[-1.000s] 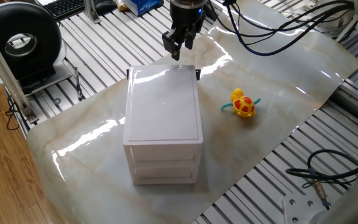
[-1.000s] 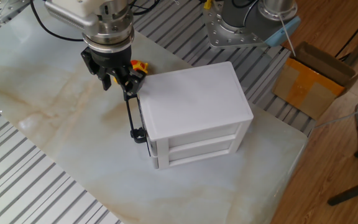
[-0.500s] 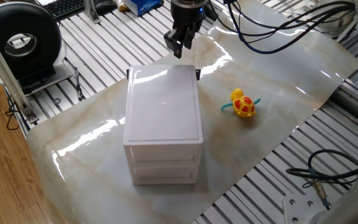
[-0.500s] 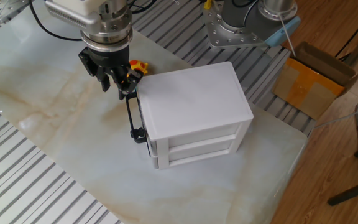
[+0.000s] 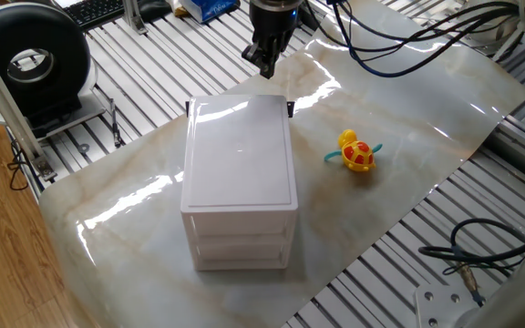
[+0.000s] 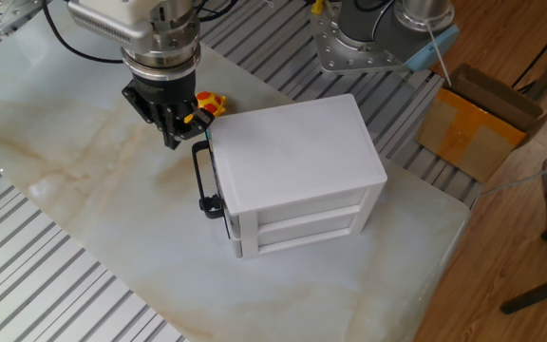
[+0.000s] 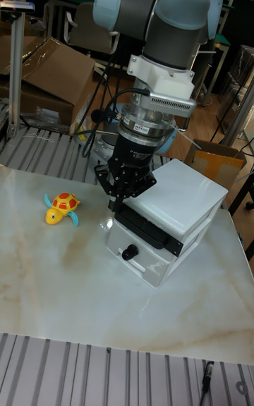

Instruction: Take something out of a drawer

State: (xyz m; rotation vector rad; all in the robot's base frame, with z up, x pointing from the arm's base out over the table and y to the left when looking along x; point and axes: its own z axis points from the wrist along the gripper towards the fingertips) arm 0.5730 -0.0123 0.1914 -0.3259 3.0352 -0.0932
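Observation:
A white two-drawer cabinet (image 5: 240, 164) (image 6: 297, 152) (image 7: 187, 201) stands mid-table. Its top drawer (image 6: 204, 180) (image 7: 144, 228), with black pieces on the front, sits in the cabinet or only barely out. Its inside cannot be seen, so the something in it is hidden. My gripper (image 5: 264, 68) (image 6: 175, 141) (image 7: 113, 203) hangs just in front of and above the drawer front, apart from it. Its fingers are pressed together and I see nothing between them.
A yellow-and-red toy turtle (image 5: 356, 153) (image 6: 209, 102) (image 7: 60, 207) lies on the marble sheet beside the cabinet. A black reel (image 5: 30, 59) stands past the table's edge. A cardboard box (image 6: 482, 123) sits on the floor and cables (image 5: 481, 246) trail at one side.
The gripper's fingers, apart a second ago, have come together. The gripper has also shifted slightly sideways near the drawer front. Cabinet and toy have not moved.

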